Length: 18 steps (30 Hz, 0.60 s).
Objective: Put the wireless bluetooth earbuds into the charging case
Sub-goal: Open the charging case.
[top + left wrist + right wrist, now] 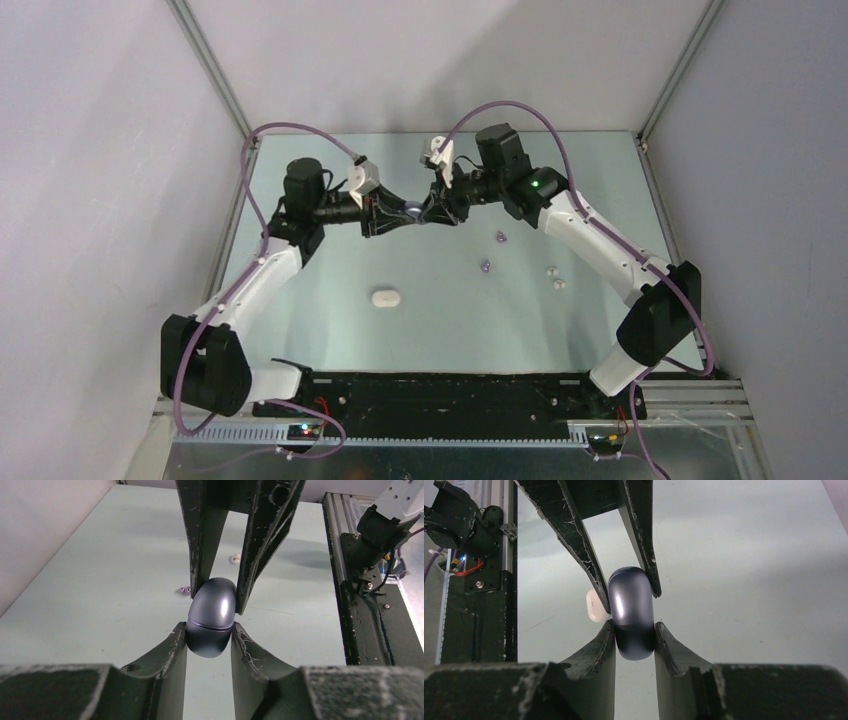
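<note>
You have the dark charging case (212, 615) pinched from both sides above the bench (400, 330)
Your left fingers (165, 650) and right fingers (594, 647) clamp it, one pair on each side of its seam; the purple earbuds (500, 236) and white earbuds (551, 270) lie loose on the bench, well apart from both

Left gripper (404, 213) and right gripper (424, 212) clamping dark pebble-shaped case (413, 209), barring far centre, white pebble-shaped case (386, 297) midway, purple and white buds (486, 266) scattered right, open pale-green surface (300, 330) left.

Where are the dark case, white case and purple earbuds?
dark case (211, 617), left wrist view, above its seam
white case (385, 297), top external view, its middle
purple earbuds (485, 266), top external view, nearer bud
</note>
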### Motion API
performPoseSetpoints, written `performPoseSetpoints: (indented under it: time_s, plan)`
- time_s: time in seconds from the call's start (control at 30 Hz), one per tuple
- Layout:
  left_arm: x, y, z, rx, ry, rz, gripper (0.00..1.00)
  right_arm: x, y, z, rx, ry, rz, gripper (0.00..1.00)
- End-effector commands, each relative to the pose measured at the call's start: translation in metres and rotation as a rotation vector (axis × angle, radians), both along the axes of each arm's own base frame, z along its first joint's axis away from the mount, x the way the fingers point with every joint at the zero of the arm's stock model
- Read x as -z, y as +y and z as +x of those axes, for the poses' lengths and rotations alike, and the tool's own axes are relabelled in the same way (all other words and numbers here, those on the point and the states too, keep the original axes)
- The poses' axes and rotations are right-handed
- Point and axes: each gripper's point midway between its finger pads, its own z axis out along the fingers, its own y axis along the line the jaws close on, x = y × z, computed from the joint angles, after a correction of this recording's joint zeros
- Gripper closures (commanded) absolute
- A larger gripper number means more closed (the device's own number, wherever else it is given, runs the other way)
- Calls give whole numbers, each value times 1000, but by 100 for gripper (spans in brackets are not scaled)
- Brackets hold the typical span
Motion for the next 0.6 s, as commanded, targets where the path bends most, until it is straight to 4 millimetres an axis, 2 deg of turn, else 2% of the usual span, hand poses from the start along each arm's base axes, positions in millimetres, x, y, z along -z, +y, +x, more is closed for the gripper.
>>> performPoseSetpoints:
  time_s: [0.0, 0.13, 0.2, 0.37, 0.57]
  plan:
    - [-17, -4, 3, 30, -65, -13, 100, -22, -2, 5, 38, 13, 66, 61]
    - [-12, -4, 1, 55, -82, 5, 100, -28, -13, 26, 102, 27, 83, 47]
    - [-11, -3, 1, 63, -99, 10, 100, -31, -19, 36, 131, 22, 90, 43]
    - [-10, -4, 1, 79, -108, 20, 100, -30, -21, 48, 162, 14, 88, 42]
    - [-12, -4, 3, 79, -109, 21, 100, -28, -20, 46, 161, 14, 87, 42]
